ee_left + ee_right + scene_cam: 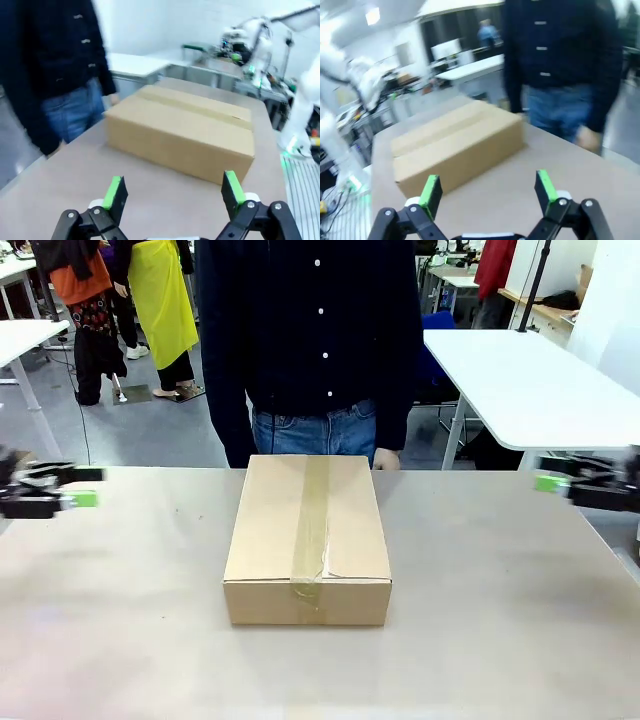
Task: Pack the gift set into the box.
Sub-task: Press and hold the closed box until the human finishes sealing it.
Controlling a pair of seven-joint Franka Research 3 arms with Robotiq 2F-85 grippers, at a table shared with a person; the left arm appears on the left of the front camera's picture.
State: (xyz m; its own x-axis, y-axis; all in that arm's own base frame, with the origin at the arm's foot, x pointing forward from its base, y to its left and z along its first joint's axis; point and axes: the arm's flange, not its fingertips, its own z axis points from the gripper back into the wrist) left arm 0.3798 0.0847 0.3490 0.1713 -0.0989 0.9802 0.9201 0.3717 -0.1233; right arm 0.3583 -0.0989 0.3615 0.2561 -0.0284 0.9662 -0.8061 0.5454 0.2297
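Note:
The box (308,537) is a brown cardboard carton lying shut in the middle of the table, its flaps closed with a strip of tape along the top. The same box (182,129) lies ahead of my left gripper (174,192), which is open with nothing between its fingers. My right gripper (488,191) is open too, with the box (457,144) beyond it. In the front view my left gripper (78,487) hovers at the table's left edge and my right gripper (548,475) at the right edge, both well apart from the box. The gift set is out of view.
A person in a dark buttoned shirt and jeans (312,345) stands at the far edge right behind the box, one hand (386,459) resting by its back corner. A white table (530,385) stands behind on the right.

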